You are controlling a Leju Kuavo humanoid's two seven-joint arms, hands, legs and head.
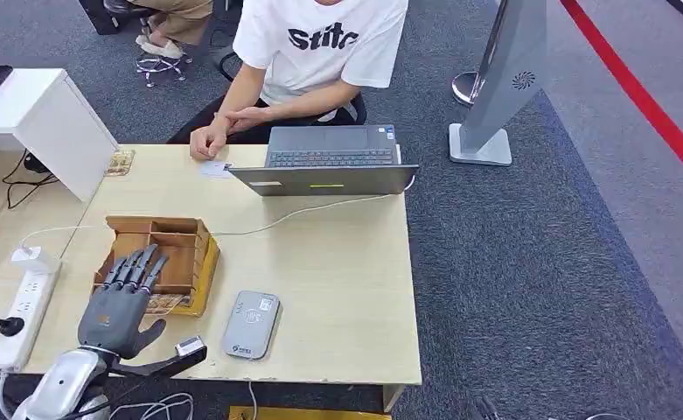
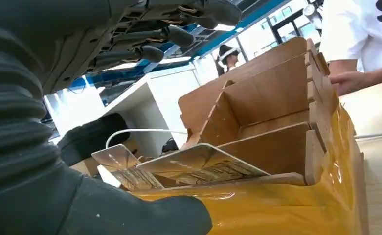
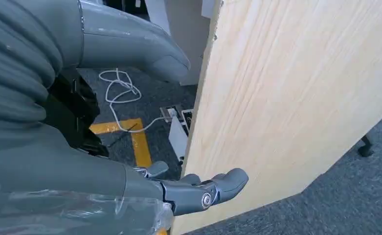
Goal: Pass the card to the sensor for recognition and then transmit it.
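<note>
While the left hand (image 1: 121,302) hovers with fingers spread and nothing in it over the compartmented brown wooden box (image 1: 183,248), the step in hand looks like the first pick-up. The pale printed cards (image 2: 198,164) lie slanted in the box's near compartment, thin and glossy. Next, the fingers must come down and pinch one card's edge, then carry it to the flat grey card reader (image 1: 251,324) beside the box. The right hand (image 3: 198,191) hangs below the light wooden table (image 1: 338,280), loosely curled, holding nothing.
</note>
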